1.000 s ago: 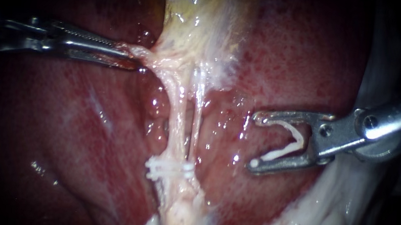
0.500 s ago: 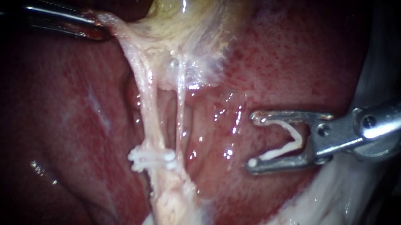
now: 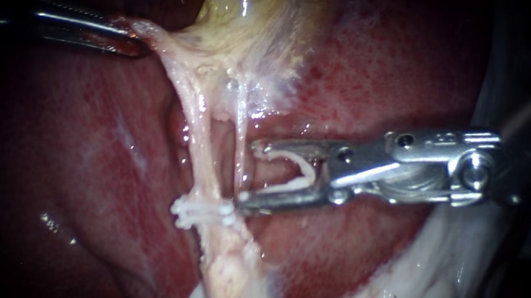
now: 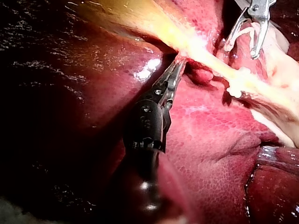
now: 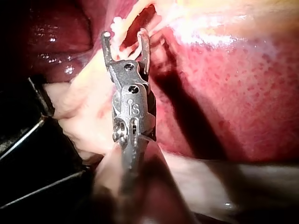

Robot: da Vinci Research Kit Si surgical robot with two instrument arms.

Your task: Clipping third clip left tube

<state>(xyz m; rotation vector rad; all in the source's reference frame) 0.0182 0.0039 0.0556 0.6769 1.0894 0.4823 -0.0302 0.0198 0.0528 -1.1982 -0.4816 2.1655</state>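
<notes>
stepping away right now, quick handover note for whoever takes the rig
Left instrument: jaws shut on pale tissue under the gallbladder, holding it taut.
Right instrument: jaws hold the loaded clip, which is open. Tips are beside the right tube, just above the placed clips.
Done: placed clips sit low, where the tubes converge; count unclear.
Left: the left tube is not yet between the jaws. Probably ease on around it above the placed clips, then close.
</notes>
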